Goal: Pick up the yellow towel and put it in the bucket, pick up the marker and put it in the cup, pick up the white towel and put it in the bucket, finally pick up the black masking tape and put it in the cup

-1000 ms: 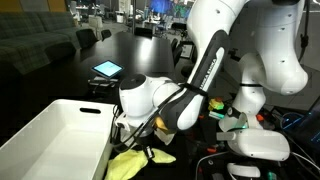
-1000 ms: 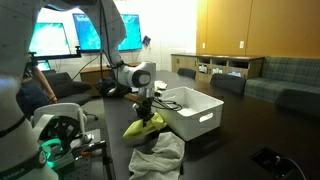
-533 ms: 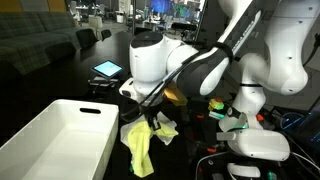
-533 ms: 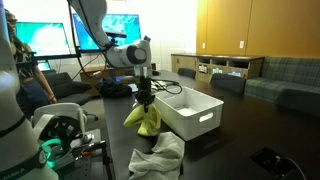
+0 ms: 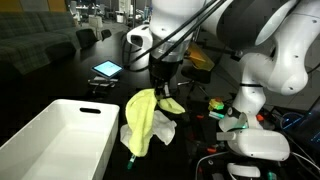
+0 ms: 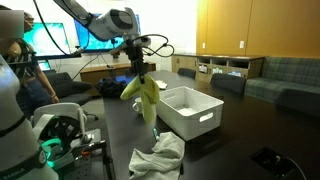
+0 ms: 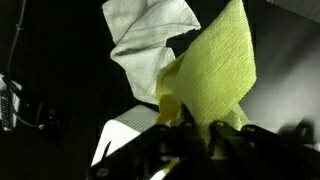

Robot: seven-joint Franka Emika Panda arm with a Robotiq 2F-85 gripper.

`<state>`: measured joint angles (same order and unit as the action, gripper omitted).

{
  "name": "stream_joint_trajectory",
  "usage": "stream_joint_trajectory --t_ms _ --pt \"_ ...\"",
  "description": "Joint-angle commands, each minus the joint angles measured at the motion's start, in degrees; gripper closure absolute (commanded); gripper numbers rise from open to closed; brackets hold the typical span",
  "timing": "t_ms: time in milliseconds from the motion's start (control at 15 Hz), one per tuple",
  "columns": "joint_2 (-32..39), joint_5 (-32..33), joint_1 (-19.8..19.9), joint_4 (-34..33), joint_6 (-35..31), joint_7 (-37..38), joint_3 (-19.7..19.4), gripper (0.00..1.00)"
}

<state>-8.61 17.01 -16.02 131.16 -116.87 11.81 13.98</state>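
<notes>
My gripper (image 5: 160, 88) is shut on the top of the yellow towel (image 5: 143, 122), which hangs free in the air. In an exterior view the gripper (image 6: 139, 75) holds the towel (image 6: 146, 97) up beside the near end of the white bucket (image 6: 192, 112), to its left. The bucket (image 5: 55, 140) looks empty. The white towel (image 6: 160, 158) lies crumpled on the dark table below. In the wrist view the yellow towel (image 7: 215, 70) fills the space at my gripper (image 7: 190, 125), with the white towel (image 7: 145, 35) beyond. I can make out the marker and cup, but not the masking tape.
A lit tablet (image 5: 106, 69) lies on the table behind the bucket. The robot's white base (image 5: 258, 140) with cables stands close by, and another white unit with a green light (image 6: 55, 135) is at the table edge. Sofas and shelves are far back.
The gripper has risen from table height with the yellow towel. The towel was bunched on the table a second ago and now hangs stretched out in the air, well above the white towel.
</notes>
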Motion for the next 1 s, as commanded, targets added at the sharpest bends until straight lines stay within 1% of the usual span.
stream_joint_trajectory --t_ms 0,200,267,333,533,733,933 --pt "-1.2 2.1 1.0 -4.9 3.9 4.3 2.2 0.97" --pt "0.8 2.7 1.4 -9.6 5.3 6.8 2.7 0.97" --pt "4.0 3.5 2.4 -13.6 5.1 5.8 1.8 0.97" --pt "5.4 3.8 2.7 -15.6 4.8 5.6 1.5 0.97" --pt "10.8 3.3 4.1 -22.5 3.9 10.1 0.5 0.97" --pt "18.0 2.9 4.0 -30.3 3.7 12.6 -1.0 0.97" --pt "26.2 2.2 2.9 -38.7 4.3 16.8 -3.2 0.97"
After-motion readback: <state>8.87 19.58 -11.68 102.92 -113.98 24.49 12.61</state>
